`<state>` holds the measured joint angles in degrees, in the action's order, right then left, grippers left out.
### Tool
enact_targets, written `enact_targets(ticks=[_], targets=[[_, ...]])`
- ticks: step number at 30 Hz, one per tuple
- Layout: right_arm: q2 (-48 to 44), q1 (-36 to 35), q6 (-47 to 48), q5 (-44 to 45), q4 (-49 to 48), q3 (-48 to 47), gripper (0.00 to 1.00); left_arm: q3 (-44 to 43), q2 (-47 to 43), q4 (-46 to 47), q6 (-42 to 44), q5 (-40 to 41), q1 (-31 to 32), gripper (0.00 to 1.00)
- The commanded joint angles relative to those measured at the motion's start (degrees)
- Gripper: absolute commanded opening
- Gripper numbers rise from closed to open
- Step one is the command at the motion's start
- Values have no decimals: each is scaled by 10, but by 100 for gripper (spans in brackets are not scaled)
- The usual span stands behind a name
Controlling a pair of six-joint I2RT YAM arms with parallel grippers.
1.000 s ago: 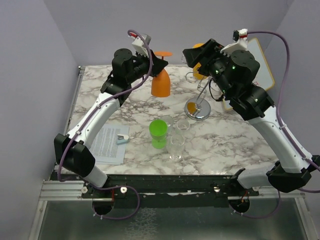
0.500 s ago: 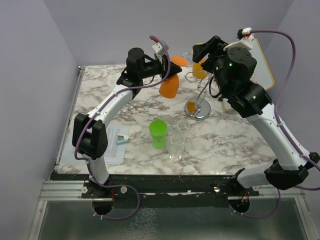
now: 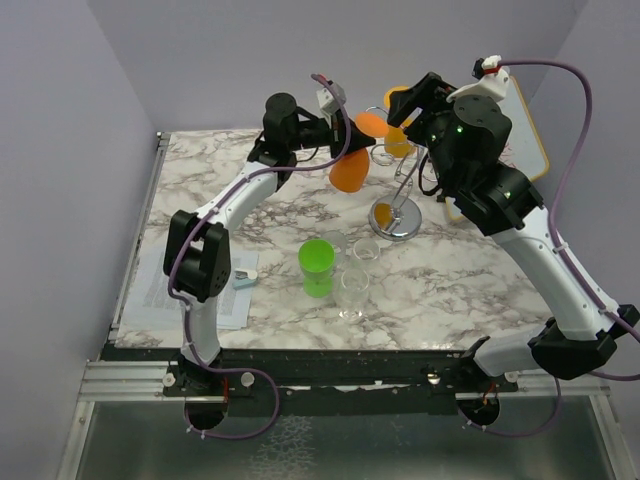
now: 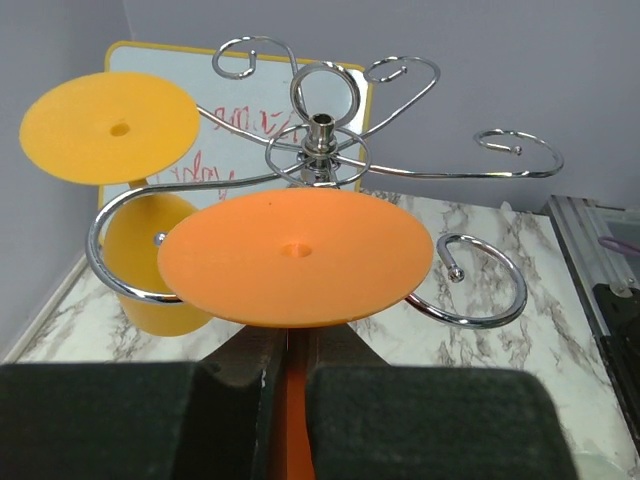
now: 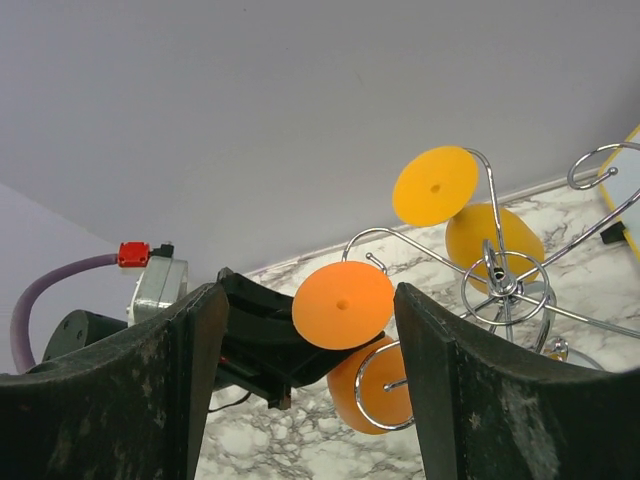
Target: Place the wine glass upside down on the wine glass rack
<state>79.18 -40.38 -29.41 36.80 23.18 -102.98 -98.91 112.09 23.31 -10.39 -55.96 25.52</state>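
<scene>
My left gripper (image 3: 338,128) is shut on the stem of an orange wine glass (image 3: 349,171) and holds it upside down in the air, foot disc (image 4: 295,255) on top. The stem (image 4: 289,400) sits between the fingers. The glass hangs just left of the silver wire rack (image 3: 397,220), whose curled arms (image 4: 320,150) spread right behind the foot disc. A rack loop (image 5: 385,390) crosses in front of the orange bowl (image 5: 352,398). A yellow wine glass (image 4: 150,270) hangs upside down on the rack. My right gripper (image 5: 308,295) is open and empty above the rack.
A yellow-framed whiteboard (image 3: 522,125) leans behind the rack at the back right. A green cup (image 3: 317,266) and three clear glasses (image 3: 353,290) stand mid-table. A paper sheet (image 3: 212,292) with a small object (image 3: 243,279) lies at the front left.
My left arm has carried the orange glass to the right, over to the rack's arms. The right gripper shifted slightly and stays open.
</scene>
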Motion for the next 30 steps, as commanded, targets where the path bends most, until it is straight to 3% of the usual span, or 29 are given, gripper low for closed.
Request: enact_targets(ticks=[1, 8, 30], targets=[[2, 2, 19, 13, -7, 2, 72, -20, 24, 52, -28, -48, 1, 0], [-3, 3, 24, 16, -10, 5, 72, -33, 48, 69, -50, -34, 14, 0], [-10, 3, 8, -2, -13, 23, 70, -22, 86, 140, -97, 161, 41, 0]])
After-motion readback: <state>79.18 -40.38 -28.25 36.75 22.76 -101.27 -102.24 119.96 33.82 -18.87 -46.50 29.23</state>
